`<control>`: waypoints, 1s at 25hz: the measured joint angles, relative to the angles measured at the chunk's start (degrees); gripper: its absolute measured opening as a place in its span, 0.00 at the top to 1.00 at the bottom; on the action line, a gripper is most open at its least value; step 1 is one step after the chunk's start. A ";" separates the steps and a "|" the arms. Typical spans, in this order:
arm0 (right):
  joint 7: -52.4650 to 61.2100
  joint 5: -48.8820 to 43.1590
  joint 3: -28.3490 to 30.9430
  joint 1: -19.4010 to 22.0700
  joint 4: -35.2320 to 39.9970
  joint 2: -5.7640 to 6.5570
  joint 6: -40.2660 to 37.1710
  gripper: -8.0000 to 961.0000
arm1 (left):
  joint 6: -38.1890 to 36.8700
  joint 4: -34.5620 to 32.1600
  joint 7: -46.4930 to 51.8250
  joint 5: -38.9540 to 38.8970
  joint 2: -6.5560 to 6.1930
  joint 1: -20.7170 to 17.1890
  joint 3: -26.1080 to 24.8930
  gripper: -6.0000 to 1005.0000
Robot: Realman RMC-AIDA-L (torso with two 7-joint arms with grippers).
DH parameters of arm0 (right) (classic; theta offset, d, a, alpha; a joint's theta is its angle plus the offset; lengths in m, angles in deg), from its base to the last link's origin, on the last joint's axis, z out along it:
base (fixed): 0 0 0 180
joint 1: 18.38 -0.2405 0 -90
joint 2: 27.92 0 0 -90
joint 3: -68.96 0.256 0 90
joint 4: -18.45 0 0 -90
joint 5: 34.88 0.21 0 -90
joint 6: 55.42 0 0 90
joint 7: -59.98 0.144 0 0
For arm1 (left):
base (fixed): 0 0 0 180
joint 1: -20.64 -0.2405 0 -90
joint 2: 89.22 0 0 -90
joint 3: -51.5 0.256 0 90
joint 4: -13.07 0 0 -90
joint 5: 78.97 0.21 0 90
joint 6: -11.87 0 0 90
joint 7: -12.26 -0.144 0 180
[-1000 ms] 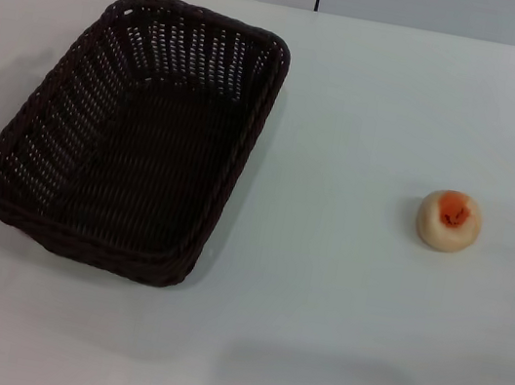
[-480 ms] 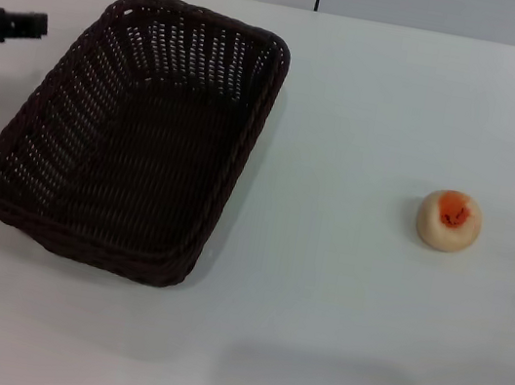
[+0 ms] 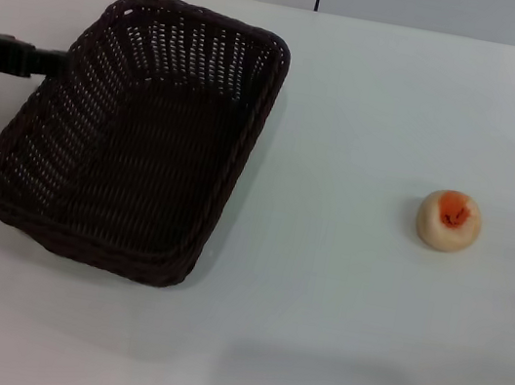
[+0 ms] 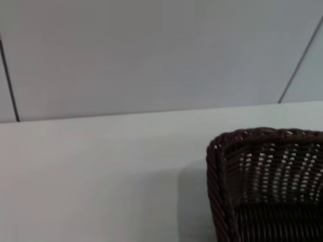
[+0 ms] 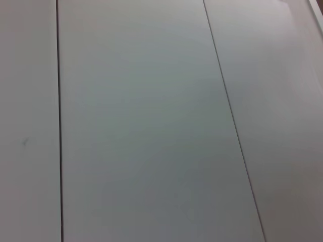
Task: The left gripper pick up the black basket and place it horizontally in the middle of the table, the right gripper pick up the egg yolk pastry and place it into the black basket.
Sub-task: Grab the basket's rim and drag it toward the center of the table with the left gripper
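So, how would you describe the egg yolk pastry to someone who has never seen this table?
Start at the white table and its one large item, the black basket on the robot's left side. Go right across bare tabletop to the egg yolk pastry, alone and touching nothing. It is small, round, pale beige, with an orange-red spot on top.

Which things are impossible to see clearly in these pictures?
- Left end effector: head view's edge cuts off most of it; open or shut is unclear, and so is contact with the black basket.
- Right end effector: in no view; its wrist camera shows only wall panels.
- Egg yolk pastry: seen only from above.
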 joint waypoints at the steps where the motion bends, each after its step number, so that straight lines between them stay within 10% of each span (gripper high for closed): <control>1: 0.01 0.00 0.00 0.00 0.00 0.00 0.00 0.29 | 0.25 -0.12 0.01 0.05 0.00 0.05 0.15 0.26; 25: -0.35 0.00 0.00 -0.87 0.00 0.00 0.00 0.29 | 1.20 -6.40 0.65 5.11 0.00 2.93 3.58 0.29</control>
